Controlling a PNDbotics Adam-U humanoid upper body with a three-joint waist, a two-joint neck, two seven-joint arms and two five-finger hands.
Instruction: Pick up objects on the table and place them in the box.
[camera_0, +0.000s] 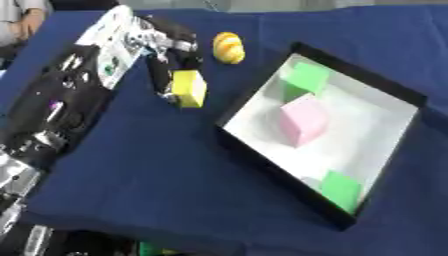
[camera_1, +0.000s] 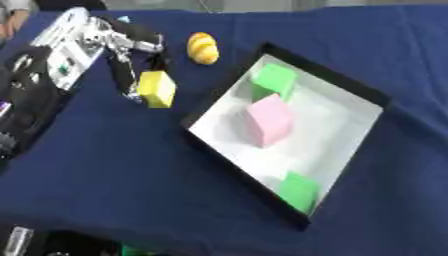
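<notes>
From my seat I see the desk (camera_0: 157, 165) covered in a dark blue cloth, lying askew in both eye views. On it, to my right, sits the box (camera_0: 262, 155), black-rimmed with a white floor, set at an angle to the desk's edges. Just beyond the box's far left corner lies a rounded yellow object (camera_0: 228, 47) with paler stripes, apart from the rim. Nearer me and left of the box I see a yellow block (camera_0: 190, 88); my left hand holds it above the cloth. The broad stretch of cloth between the box and the near edge shows only blue fabric.
</notes>
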